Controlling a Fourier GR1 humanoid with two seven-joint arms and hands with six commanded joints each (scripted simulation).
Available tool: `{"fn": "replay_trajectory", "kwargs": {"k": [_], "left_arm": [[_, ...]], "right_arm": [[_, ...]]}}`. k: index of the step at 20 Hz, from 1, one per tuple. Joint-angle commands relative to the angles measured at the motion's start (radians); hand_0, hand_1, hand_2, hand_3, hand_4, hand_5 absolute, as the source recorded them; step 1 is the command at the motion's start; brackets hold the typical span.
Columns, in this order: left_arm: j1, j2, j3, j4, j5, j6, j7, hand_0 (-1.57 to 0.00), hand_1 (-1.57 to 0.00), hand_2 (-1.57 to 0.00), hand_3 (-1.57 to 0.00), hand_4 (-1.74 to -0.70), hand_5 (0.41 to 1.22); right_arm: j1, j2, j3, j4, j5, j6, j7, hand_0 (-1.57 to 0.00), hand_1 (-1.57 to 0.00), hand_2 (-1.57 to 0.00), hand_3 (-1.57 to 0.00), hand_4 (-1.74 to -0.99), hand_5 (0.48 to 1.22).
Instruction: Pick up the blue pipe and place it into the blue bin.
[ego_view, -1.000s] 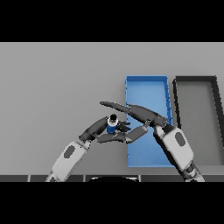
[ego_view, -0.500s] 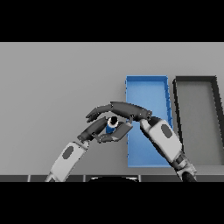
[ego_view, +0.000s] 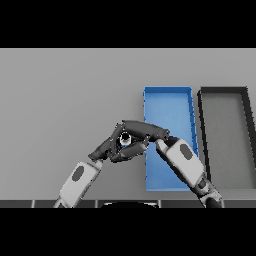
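Blue pipe (ego_view: 125, 140): we see only its pale round end with a dark bore, facing up toward us, with a trace of blue below it. It looks to stand roughly upright, though most of its body is hidden, so we cannot be sure of its long axis.

Both hands meet at the pipe. Our right hand (ego_view: 145, 131) reaches in from the right, dark fingers laid long across the top and far side of the pipe and bent round it; we judge it has the pipe in a curled hold. Our left hand (ego_view: 111, 148) comes from the lower left, fingers against the pipe's near left side. Whether they clasp it or only lean on it we cannot tell.

Blue bin (ego_view: 150, 95) lies just to the right of the pipe, its left wall close beside the hands, long axis running away from us. The right forearm already lies over the bin's near part. A dark bin (ego_view: 202, 95) sits just right of the blue one, apart by a narrow gap.

Grey table (ego_view: 60, 90) is flat and plain. We judge the coming move to be a short carry rightward over the blue wall. The right hand is nearer; the risk is clipping that wall.
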Motion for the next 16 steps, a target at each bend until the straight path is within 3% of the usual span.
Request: {"fn": "replay_trajectory", "kwargs": {"k": [1, 2, 6, 8, 9, 10, 13, 16], "left_arm": [[0.005, 0.000, -0.001, -0.008, -0.004, 0.001, 0.004, -1.57, -1.57, -1.57, -1.44, -1.72, 1.221], [0.009, -0.002, -0.004, -0.003, -0.008, 0.000, -0.016, -1.57, -1.57, -1.57, -1.44, -1.73, 1.221], [-0.007, -0.002, 0.010, -0.009, -0.031, 0.013, 0.011, -1.57, -1.57, -1.57, -1.42, -1.73, 1.221], [0.006, 0.005, 0.000, -0.015, -0.071, 0.042, -0.024, -1.57, -1.57, -1.57, -1.45, -1.72, 1.221], [0.012, 0.020, -0.002, -0.032, -0.088, 0.043, -0.045, -1.46, -1.34, -1.29, -1.17, -1.60, 1.221], [0.014, 0.026, -0.007, -0.030, -0.092, 0.020, -0.032, -1.17, -1.07, -1.03, -0.93, -1.47, 1.221], [0.001, 0.041, 0.000, -0.024, -0.107, -0.049, -0.024, -0.60, -0.55, -0.53, -0.48, -1.21, 1.221], [0.001, 0.035, 0.012, -0.022, -0.121, -0.046, 0.029, -0.31, -0.28, -0.27, -0.24, -1.05, 0.938]], "right_arm": [[0.004, -0.010, 0.000, -0.007, 0.002, 0.004, -0.006, -1.48, -1.48, -1.48, -1.40, -1.692, 1.071], [0.000, -0.005, 0.007, -0.012, 0.003, 0.004, 0.009, -1.50, -1.50, -1.50, -1.43, -1.702, 1.101], [0.019, 0.015, 0.005, -0.015, 0.016, -0.042, -0.025, -1.54, -1.54, -1.54, -1.52, -1.725, 1.172], [0.026, 0.024, 0.002, -0.017, 0.035, -0.044, -0.029, -1.55, -1.55, -1.55, -1.54, -1.731, 1.190], [0.026, 0.027, 0.007, -0.041, 0.036, -0.057, -0.019, -1.56, -1.56, -1.56, -1.54, -1.733, 1.196], [0.031, 0.026, 0.008, -0.040, 0.051, -0.060, -0.018, -1.56, -1.56, -1.56, -1.55, -1.734, 1.201], [0.035, 0.046, 0.008, -0.053, 0.056, -0.065, 0.026, -1.56, -1.56, -1.56, -1.56, -1.738, 1.211], [0.047, 0.062, 0.002, -0.057, 0.084, -0.060, 0.037, -1.57, -1.57, -1.57, -1.56, -1.739, 1.216]]}}
